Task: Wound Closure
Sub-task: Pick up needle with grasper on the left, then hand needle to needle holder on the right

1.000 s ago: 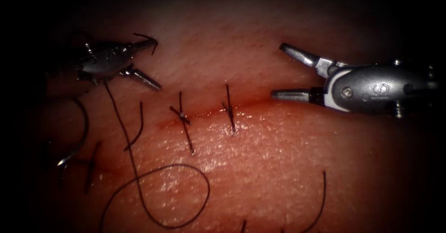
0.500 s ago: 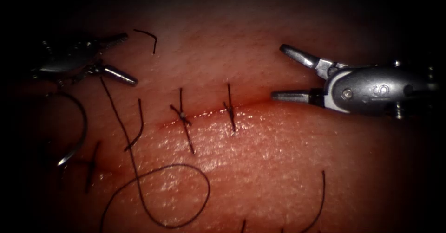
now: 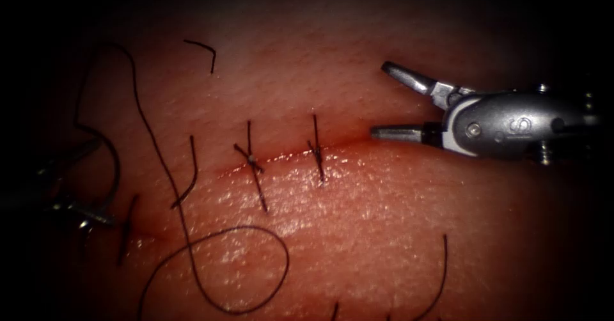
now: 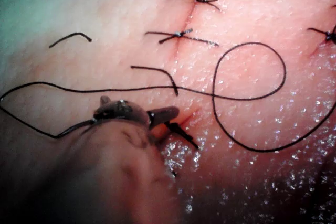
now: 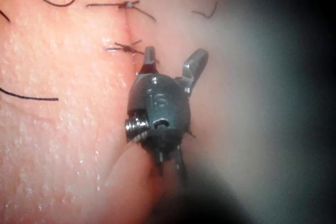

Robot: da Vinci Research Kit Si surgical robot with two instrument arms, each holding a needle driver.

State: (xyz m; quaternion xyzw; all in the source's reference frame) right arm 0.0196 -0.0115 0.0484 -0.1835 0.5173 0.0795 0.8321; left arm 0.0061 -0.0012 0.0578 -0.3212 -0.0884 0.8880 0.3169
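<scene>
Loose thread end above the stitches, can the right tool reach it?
Probably yes: the right tool, jaws open and empty, has only bare tissue between it and the thread end.

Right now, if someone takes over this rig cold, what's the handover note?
Right tool: jaws open, holding nothing, above the cut's right end.
Left tool: down at the needle, far left; can't tell whether it grips it.
Needle: on the tissue left of the stitches; can't tell if its tip is in.
Thread: loose loop on the near side.
Done: two knotted stitches across the cut; a cut end lies beyond.
Left: the cut right of them looks unstitched.
</scene>
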